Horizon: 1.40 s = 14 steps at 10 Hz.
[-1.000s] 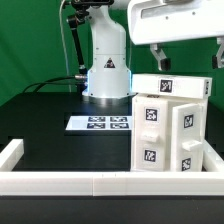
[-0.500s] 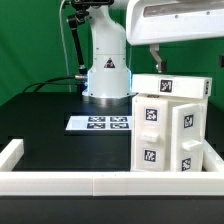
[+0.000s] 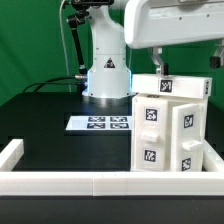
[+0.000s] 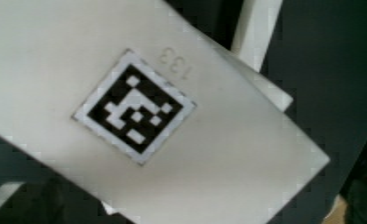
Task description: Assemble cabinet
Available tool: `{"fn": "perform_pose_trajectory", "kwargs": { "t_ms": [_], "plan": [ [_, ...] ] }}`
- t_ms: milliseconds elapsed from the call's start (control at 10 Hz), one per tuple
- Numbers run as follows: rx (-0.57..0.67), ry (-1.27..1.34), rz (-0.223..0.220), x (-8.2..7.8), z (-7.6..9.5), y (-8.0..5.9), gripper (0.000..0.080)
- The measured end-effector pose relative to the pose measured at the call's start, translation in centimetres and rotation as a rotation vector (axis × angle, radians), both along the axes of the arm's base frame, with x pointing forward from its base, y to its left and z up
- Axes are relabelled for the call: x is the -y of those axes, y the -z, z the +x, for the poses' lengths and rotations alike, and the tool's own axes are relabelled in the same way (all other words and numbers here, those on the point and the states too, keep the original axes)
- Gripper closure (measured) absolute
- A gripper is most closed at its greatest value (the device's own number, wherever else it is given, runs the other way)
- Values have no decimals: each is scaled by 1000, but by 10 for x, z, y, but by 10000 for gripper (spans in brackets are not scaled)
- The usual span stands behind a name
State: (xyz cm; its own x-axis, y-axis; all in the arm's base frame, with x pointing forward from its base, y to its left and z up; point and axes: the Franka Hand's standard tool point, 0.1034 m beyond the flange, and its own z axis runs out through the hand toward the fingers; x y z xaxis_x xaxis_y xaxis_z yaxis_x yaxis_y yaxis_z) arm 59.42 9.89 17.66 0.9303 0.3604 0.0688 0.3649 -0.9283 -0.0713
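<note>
The cabinet (image 3: 170, 130) is a tall white box with black-and-white tags on its faces. It stands on the black table at the exterior view's right. A tagged white panel lies across its top (image 3: 172, 88). My gripper (image 3: 188, 64) hangs just above that top. Its two dark fingers (image 3: 158, 62) stand far apart with nothing between them, so it is open. The wrist view is filled by a white panel (image 4: 198, 60) that carries one square tag (image 4: 141, 106). No finger shows in the wrist view.
The marker board (image 3: 100, 123) lies flat on the table in front of the robot base (image 3: 105, 72). A low white border rail (image 3: 90, 182) runs along the front edge and turns up the exterior view's left side (image 3: 10, 152). Cables hang behind the base.
My gripper hand has come down a little above the cabinet. The cabinet and the marker board have not moved.
</note>
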Motion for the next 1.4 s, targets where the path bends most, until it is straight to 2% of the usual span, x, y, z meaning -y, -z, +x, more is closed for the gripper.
{"fn": "perform_pose_trajectory", "kwargs": {
  "t_ms": [400,800,1200,1300,1400],
  "plan": [
    [15,-237,-10,5,-4,5,2],
    [32,-512,-23,15,-11,17,2],
    [28,-496,-24,17,-14,24,2],
    [27,-493,-24,17,-14,24,133],
    [28,-491,-24,17,-14,24,133]
  ]
}}
